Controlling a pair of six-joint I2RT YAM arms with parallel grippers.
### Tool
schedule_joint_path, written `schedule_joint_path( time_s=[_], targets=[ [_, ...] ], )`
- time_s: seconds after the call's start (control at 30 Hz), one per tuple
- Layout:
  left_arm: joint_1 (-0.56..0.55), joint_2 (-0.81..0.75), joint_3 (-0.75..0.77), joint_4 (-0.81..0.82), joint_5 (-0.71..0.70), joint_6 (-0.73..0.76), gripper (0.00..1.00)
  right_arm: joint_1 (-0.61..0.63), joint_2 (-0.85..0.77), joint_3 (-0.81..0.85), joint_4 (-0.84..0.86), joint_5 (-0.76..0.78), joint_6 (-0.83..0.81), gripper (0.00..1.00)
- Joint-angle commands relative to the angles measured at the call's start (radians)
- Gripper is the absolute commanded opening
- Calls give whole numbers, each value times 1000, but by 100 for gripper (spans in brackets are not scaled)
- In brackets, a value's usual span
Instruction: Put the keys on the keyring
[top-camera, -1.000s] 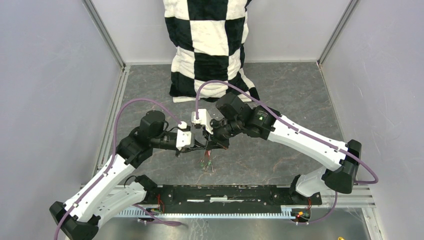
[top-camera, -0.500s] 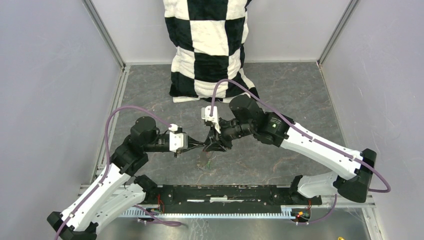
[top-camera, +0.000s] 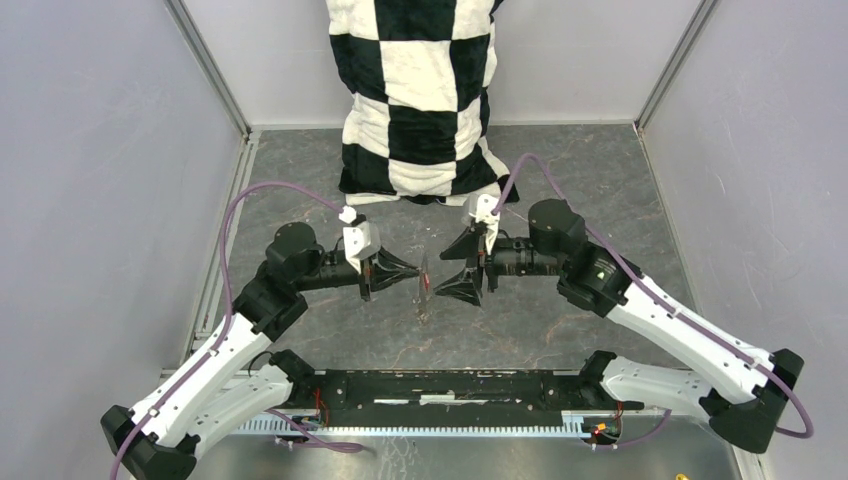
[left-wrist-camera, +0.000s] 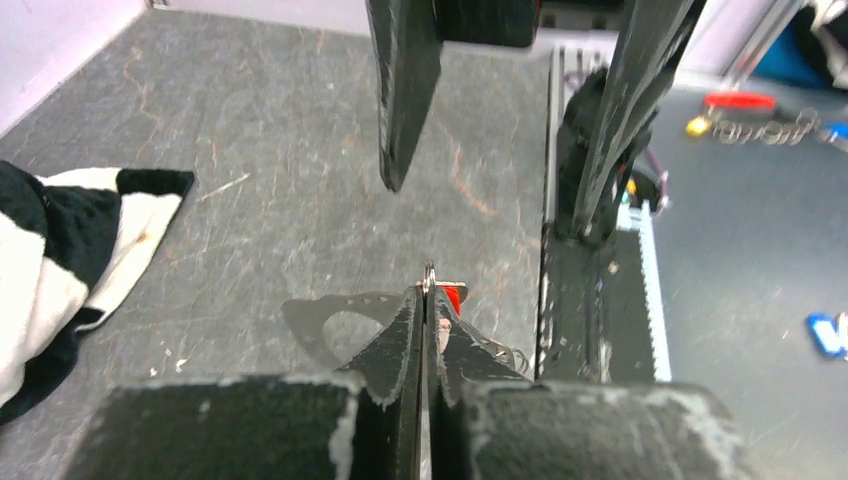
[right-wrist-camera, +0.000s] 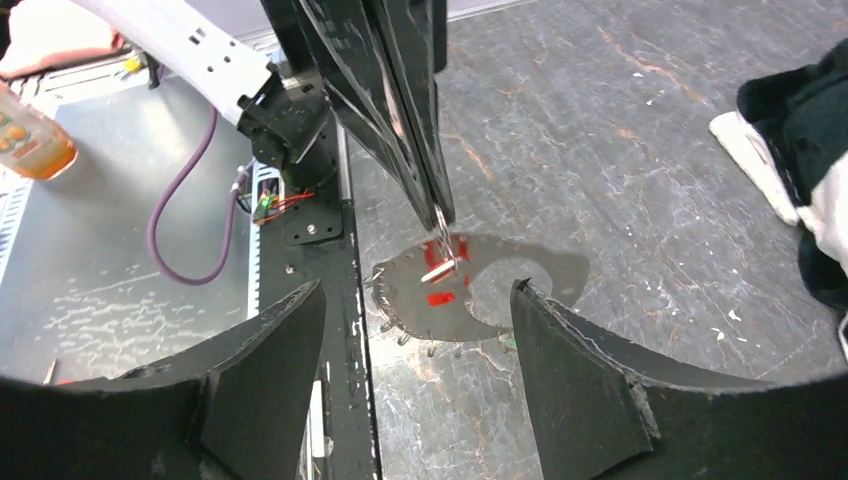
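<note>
My left gripper (left-wrist-camera: 425, 305) is pinched tight on the keyring (left-wrist-camera: 430, 269), holding it up in the air, a flat grey plate with red marks. Right gripper (top-camera: 452, 268) faces it, jaws wide, empty, ready to help.

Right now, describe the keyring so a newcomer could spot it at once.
From the checkered blanket, come forward to mid-scene. The keyring is the flat grey plate with a hole and small rings along its edge, pinched in the shut left gripper, with red marks on it, the only thing gripped.
</note>
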Motion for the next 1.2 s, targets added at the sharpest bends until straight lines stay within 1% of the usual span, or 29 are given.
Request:
schedule_joint_path(
  time_s=[0.0, 0.13, 0.17, 0.3, 0.47, 0.63, 0.77, 0.9, 1.07, 1.17],
  targets=[
    [6, -10, 19, 263, -29, -266, 2, -15, -72, -108, 187, 76, 101, 75],
    [6, 2, 21, 330, -33, -317, 2, -14, -95, -174, 289, 88, 136, 78],
    [6, 5, 24, 344, -38, -326, 2, -15, -96, -181, 292, 91, 141, 79],
    [6, 6, 25, 378, -56, -348, 2, -14, -108, -215, 419, 110, 173, 81],
    [6, -9, 10, 378, -51, -360, 2, -14, -93, -231, 485, 132, 197, 79],
    [6, -21, 2, 379, -34, -354, 2, -13, -80, -258, 549, 115, 231, 76],
    [6, -34, -5, 372, -9, -327, 2, -16, -88, -260, 561, 50, 249, 78],
    [6, -44, -11, 363, 29, -292, 2, -43, -126, -232, 473, 73, 216, 78],
    [6, -52, -16, 349, 69, -275, 2, -80, -137, -230, 492, 40, 261, 77],
    [6, -56, -12, 346, 73, -272, 2, -81, -129, -260, 549, 15, 304, 77]
  ],
)
